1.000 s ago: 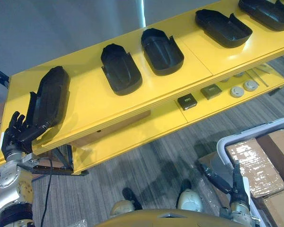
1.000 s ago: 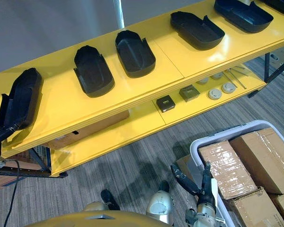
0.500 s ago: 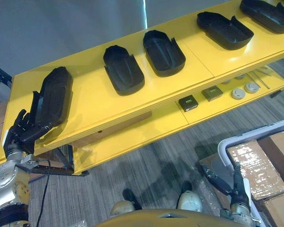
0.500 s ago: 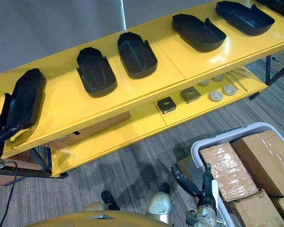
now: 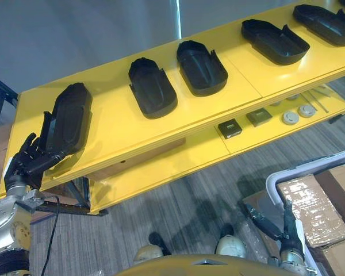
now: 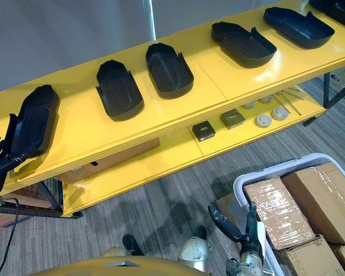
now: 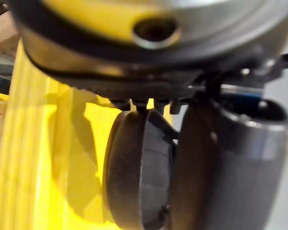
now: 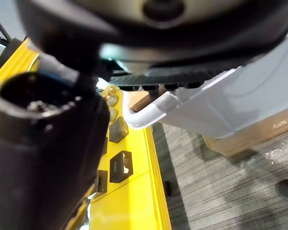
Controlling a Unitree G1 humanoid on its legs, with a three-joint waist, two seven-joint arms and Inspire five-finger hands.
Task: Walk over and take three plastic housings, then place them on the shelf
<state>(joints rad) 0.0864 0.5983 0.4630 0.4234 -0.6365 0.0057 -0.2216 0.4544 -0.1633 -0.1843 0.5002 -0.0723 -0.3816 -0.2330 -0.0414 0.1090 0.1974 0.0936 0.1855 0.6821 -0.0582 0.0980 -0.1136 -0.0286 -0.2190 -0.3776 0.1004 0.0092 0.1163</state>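
Note:
Several black plastic housings lie in a row on the yellow shelf's top board (image 5: 115, 123). The leftmost housing (image 5: 69, 118) rests near the board's left front corner. My left hand (image 5: 24, 168) is just below that corner with spread, fairly straight fingers; one fingertip touches the housing's near end. The left wrist view has the same housing (image 7: 134, 177) just past the hand. Two more housings (image 5: 152, 87) (image 5: 201, 66) sit mid-board, with others (image 5: 274, 41) further right. My right hand (image 5: 279, 227) hangs low at the right, open and holding nothing.
The lower shelf board (image 5: 178, 155) carries small black boxes (image 5: 229, 127) and round discs (image 5: 290, 118). A white bin (image 5: 287, 175) with wrapped cardboard boxes (image 5: 313, 207) stands on the floor beside my right hand. Grey carpet runs along the front of the shelf.
The whole picture has shifted slightly, so the camera moved. My left hand stays at the near end of the leftmost housing. The right hand hangs as before.

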